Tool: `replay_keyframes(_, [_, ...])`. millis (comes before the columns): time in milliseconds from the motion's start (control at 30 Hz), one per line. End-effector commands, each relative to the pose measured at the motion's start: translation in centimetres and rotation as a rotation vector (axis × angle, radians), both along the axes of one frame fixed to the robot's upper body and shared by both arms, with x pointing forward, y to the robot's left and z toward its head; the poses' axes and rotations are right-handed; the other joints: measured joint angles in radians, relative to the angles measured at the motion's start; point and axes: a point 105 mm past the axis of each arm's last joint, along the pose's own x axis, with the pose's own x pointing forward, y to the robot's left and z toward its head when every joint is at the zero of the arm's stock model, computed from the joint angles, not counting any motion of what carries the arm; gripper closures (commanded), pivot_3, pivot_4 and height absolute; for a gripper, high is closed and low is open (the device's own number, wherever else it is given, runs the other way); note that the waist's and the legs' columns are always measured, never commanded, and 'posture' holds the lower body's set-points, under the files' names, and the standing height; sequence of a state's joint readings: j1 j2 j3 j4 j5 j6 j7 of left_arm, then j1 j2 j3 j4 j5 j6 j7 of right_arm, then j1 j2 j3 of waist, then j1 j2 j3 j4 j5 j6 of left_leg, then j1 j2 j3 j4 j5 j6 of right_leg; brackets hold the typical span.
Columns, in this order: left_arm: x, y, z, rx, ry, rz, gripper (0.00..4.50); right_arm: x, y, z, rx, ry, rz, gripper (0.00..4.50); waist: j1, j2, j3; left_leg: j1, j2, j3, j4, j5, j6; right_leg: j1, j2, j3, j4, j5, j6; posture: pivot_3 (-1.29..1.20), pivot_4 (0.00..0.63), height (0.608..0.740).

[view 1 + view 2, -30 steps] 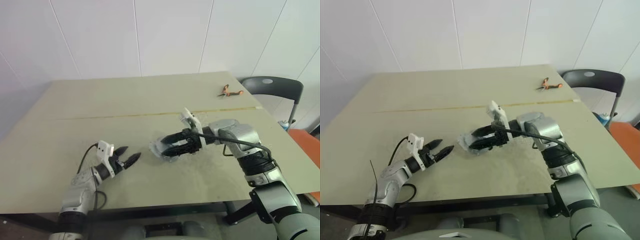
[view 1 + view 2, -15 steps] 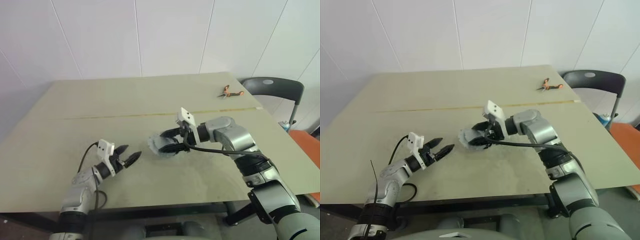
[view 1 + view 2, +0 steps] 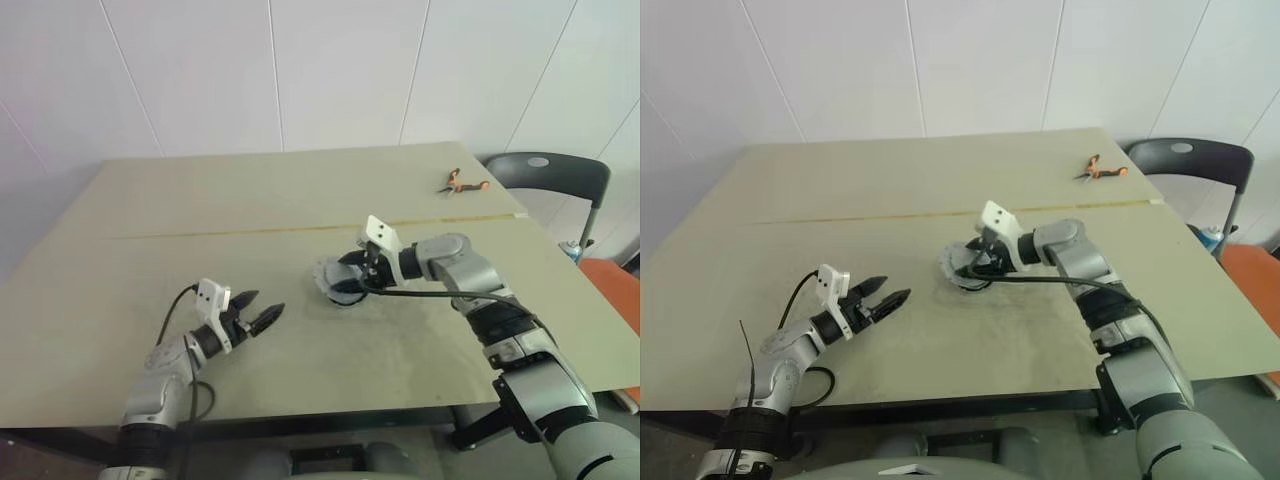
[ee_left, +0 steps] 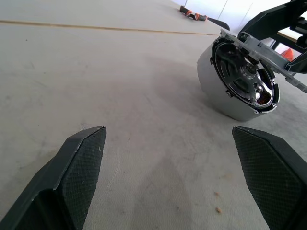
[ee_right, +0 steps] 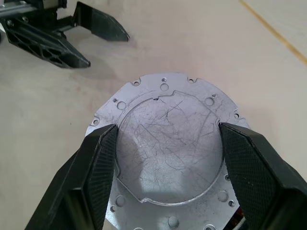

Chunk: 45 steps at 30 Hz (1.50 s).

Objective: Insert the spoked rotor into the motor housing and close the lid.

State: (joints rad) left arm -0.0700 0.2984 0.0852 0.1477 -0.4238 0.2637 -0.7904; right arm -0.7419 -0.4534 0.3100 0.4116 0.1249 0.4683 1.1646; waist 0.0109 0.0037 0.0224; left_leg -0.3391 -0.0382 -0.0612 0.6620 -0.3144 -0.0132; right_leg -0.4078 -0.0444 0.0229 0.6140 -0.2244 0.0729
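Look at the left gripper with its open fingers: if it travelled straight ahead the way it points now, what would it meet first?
Probably the round grey metal part that the right gripper holds. The left gripper points across bare table toward it, though it sits off to one side of the line, so the gripper might slip past.

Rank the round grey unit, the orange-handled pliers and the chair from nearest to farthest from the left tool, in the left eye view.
1. round grey unit, centre, in the right tool.
2. orange-handled pliers, far right of the table.
3. chair, beyond the table's right corner.
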Motion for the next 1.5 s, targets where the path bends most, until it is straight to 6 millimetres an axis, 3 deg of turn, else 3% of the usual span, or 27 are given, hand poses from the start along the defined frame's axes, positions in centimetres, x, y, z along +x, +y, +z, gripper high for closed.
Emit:
replay_keyframes(33, [0.2, -0.1, 0.2, 0.003, -0.031, -0.013, 0.0, 0.2, -0.6, -0.4, -0.026, 0.058, -0.02, 1.47, 0.0, 0.0, 0.0, 0.0, 0.0, 0.0, 0.0, 0.0, 0.0, 0.0, 0.0, 0.0, 0.0, 0.0, 0.0, 0.0, 0.0, 0.74])
replay_keyframes(400, [-0.1, 0.1, -0.9, -0.001, -0.02, -0.023, 0.0, 2.2, -1.8, 0.0, -0.052, 0.018, -0.157, 1.47, -0.001, 0.003, 0.003, 0.0, 0.0, 0.0, 0.0, 0.0, 0.0, 0.0, 0.0, 0.0, 0.001, 0.0, 0.0, 0.0, 0.0, 0.74])
replay_keyframes(833, [-0.2, 0.2, -1.2, 0.0, -0.018, -0.03, 0.0, 1.5, -2.3, -1.1, -0.144, 0.021, -0.139, 1.47, -0.001, 0.004, 0.003, 0.0, 0.0, 0.0, 0.001, 0.0, 0.0, 0.0, 0.0, 0.0, 0.001, 0.0, 0.0, 0.0, 0.0, 0.74])
replay_keyframes(1033, [0.3, 0.8, 0.5, 0.089, -0.103, -0.044, 0.0, 1.0, -2.3, -1.7, -0.182, 0.036, -0.132, 1.47, 0.0, 0.004, 0.003, 0.0, 0.0, 0.0, 0.001, 0.0, 0.0, 0.0, 0.0, 0.0, 0.001, 0.0, 0.0, 0.0, 0.0, 0.74])
replay_keyframes(1233, [1.2, 1.6, 3.7, 0.154, -0.246, -0.039, 0.0, 0.8, -2.0, -1.8, -0.184, 0.038, -0.132, 1.47, 0.002, 0.004, 0.003, 0.0, 0.0, 0.0, 0.001, 0.0, 0.0, 0.0, 0.0, 0.0, 0.001, 0.0, 0.0, 0.0, 0.0, 0.74])
replay_keyframes(1367, [1.4, 1.2, 5.7, 0.171, -0.336, -0.067, 0.0, 0.8, -2.4, -2.1, -0.212, 0.045, -0.143, 1.47, 0.002, 0.004, 0.003, 0.0, -0.001, 0.0, 0.001, 0.0, 0.0, 0.0, -0.001, 0.0, 0.0, 0.0, 0.0, 0.0, 0.0, 0.74])
replay_keyframes(1500, [1.3, 0.5, 6.3, 0.192, -0.364, -0.106, 0.0, 0.5, -2.9, -2.8, -0.262, 0.072, -0.148, 1.47, 0.002, 0.004, 0.003, 0.0, -0.001, 0.0, 0.001, 0.0, 0.0, 0.0, 0.0, 0.0, 0.0, 0.0, 0.0, 0.0, 0.0, 0.74])
